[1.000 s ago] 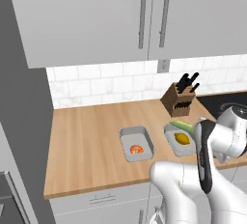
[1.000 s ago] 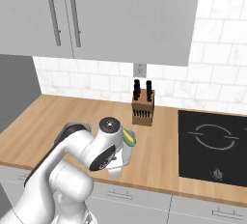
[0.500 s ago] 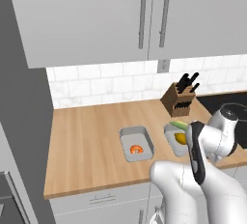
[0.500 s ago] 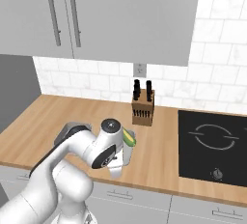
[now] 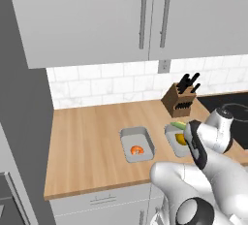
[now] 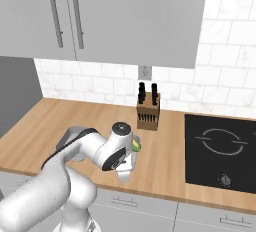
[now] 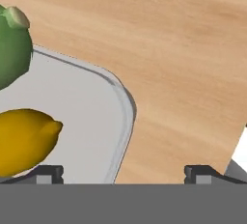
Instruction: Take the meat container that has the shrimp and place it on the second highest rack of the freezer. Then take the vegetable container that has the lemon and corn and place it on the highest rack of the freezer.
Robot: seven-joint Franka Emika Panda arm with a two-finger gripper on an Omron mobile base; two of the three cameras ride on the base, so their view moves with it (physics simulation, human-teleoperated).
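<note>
Two grey containers lie on the wooden counter. The left container (image 5: 127, 134) holds an orange shrimp (image 5: 137, 150). The right container (image 5: 171, 137) holds a yellow lemon (image 5: 180, 139) and green corn (image 5: 177, 124), and my forearm partly covers it. In the hand view my gripper (image 7: 124, 172) is open and low over this container's corner, its raised rim (image 7: 126, 121) between the two fingertips. The lemon (image 7: 24, 138) and the corn (image 7: 12, 49) lie to the left inside it. A bit of green and yellow (image 6: 136, 146) peeks out beside my wrist.
A wooden knife block (image 5: 180, 102) stands against the tiled wall behind the containers. A black stovetop (image 6: 220, 151) lies to the right. Grey cabinets (image 5: 145, 15) hang overhead. A tall grey appliance side (image 5: 19, 122) bounds the counter on the left.
My wrist has shifted slightly and sunk lower over the lemon and corn container. Both containers stay where they were.
</note>
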